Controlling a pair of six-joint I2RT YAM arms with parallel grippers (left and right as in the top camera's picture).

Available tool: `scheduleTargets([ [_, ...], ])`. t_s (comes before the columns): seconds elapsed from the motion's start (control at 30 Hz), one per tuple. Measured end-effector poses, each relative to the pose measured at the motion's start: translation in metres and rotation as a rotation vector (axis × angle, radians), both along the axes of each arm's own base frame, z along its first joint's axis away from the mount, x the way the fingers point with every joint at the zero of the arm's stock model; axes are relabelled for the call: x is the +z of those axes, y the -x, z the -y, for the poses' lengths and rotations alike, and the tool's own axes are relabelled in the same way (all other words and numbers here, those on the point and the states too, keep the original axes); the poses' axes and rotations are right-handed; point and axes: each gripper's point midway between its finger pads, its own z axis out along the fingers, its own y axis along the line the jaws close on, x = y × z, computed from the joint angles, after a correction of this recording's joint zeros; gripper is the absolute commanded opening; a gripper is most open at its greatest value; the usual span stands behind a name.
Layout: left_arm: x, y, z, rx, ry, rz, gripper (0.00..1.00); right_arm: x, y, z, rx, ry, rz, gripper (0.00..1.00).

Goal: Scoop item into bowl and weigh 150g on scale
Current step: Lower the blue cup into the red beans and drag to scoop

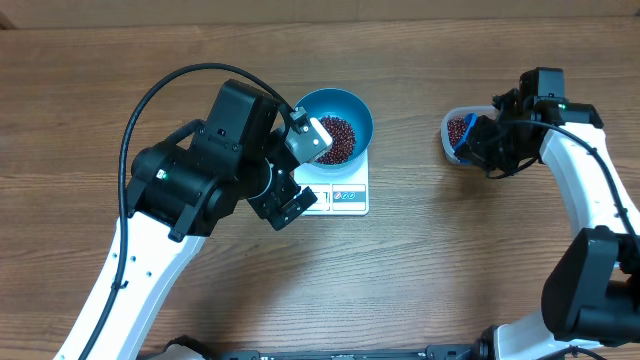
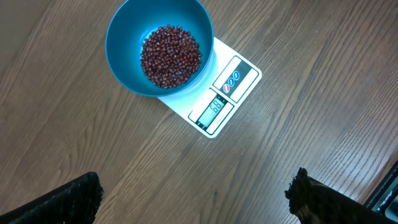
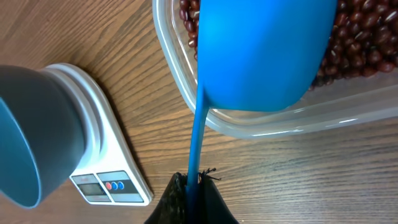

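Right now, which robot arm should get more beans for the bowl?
Probably right: the right gripper is shut on the scoop, at the tub of beans. The left gripper hangs open and empty above the bowl.

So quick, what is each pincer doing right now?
Left pincer: open, holding nothing.
Right pincer: closed on the handle of the scoop.

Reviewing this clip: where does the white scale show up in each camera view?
Overhead: the scale lies near centre frame.
Left wrist: the scale is just above centre, display end toward the lower right.
Right wrist: the scale is lower left, button panel near the bottom edge.
Shared landmark: the blue bowl standing on it.
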Motion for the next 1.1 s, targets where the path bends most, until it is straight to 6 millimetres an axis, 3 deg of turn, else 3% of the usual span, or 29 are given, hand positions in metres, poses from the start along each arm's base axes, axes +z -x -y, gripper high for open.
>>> scheduleTargets([
  [0.7, 0.000, 0.000, 0.000, 0.000, 0.000, 0.000, 1.00, 0.005, 0.010, 0.039, -0.069, -0.089, -0.004, 0.04],
  [1.1, 0.000, 0.000, 0.000, 0.000, 0.000, 0.000, 1.00, 0.006, 0.011, 0.046, -0.066, -0.089, 0.008, 0.04],
])
